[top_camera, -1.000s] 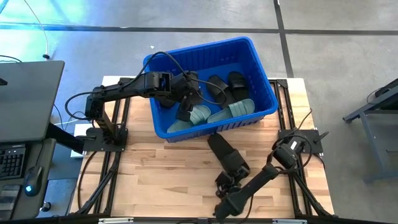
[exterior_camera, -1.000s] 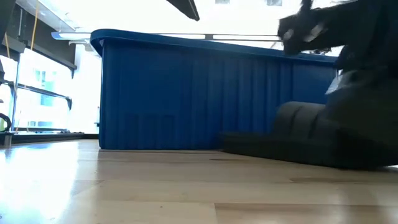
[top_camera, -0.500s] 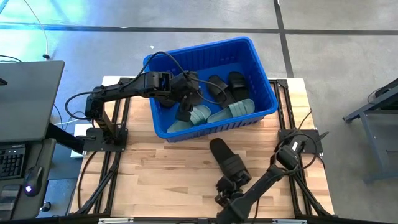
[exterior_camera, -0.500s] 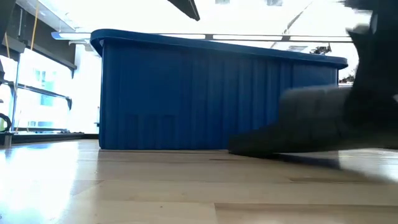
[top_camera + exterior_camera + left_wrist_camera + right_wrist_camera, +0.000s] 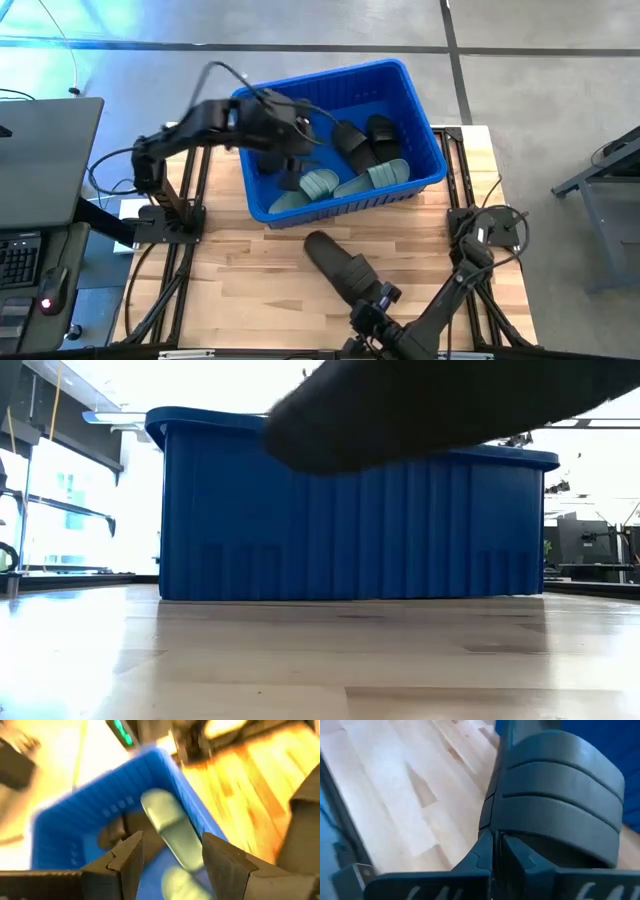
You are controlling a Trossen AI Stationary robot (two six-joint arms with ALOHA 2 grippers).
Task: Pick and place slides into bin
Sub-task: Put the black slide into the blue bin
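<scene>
The blue bin (image 5: 400, 100) stands at the table's far middle and fills the low view (image 5: 350, 530). In it lie two pale green slides (image 5: 375, 178), which also show in the left wrist view (image 5: 170, 825), and black slides (image 5: 365, 138). My left gripper (image 5: 290, 150) hangs open and empty over the bin's left part; its wrist view (image 5: 170, 855) shows the gap between the fingers. My right gripper (image 5: 372, 300) is shut on a black slide (image 5: 335, 262) above the table's near middle. That slide also shows in the low view (image 5: 450, 410). My right gripper pinches the black slide between its two fingers at the slide's near end, just behind the ribbed strap (image 5: 555, 810). The fingers (image 5: 485, 852) come from the table's near side and lie along the slide. The slide points toward the bin and is lifted clear of the table.
Bare wooden tabletop (image 5: 250, 280) lies in front of the bin. A dark desk with a keyboard (image 5: 30, 230) stands beyond the table's left edge. Both arm bases (image 5: 160, 220) stand at the table's sides.
My right gripper has gone up and toward the table's near edge, and the black slide, which lay on the table, now hangs clear above it. My left arm has risen above the bin's left part.
</scene>
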